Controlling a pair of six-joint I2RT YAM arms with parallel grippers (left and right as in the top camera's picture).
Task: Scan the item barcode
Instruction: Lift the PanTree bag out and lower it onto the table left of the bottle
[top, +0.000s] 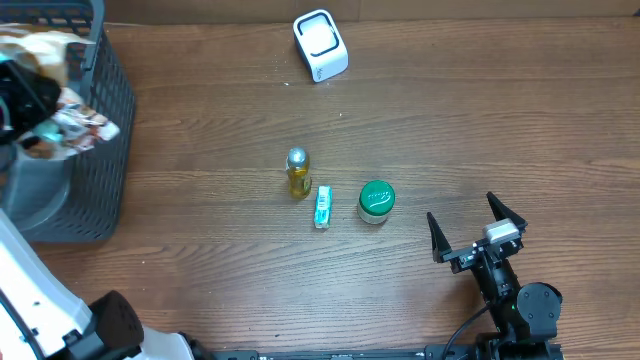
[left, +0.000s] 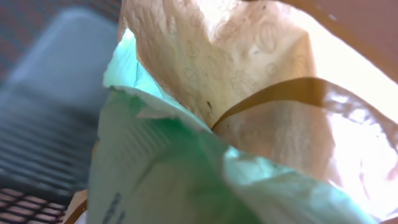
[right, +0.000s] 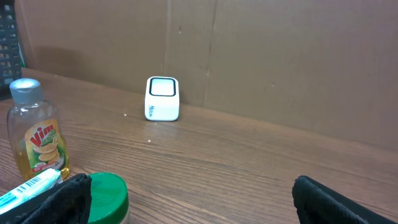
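A crinkled snack packet (top: 78, 122), tan and pale green, hangs over the grey basket (top: 108, 150) at the far left. My left gripper (top: 28, 102) is shut on it. In the left wrist view the packet (left: 205, 93) fills the frame and hides the fingers. No barcode shows on it. The white scanner (top: 320, 45) stands at the table's back edge, and it also shows in the right wrist view as a white scanner (right: 162, 98). My right gripper (top: 461, 206) rests open near the front right, with nothing between its fingers (right: 62, 199).
A yellow Vim bottle (top: 297, 173), a small white-green tube (top: 322, 206) and a green-lidded jar (top: 376, 201) stand mid-table. The jar (right: 106, 196) is just left of my right gripper. A cardboard wall (right: 280, 56) stands behind the scanner.
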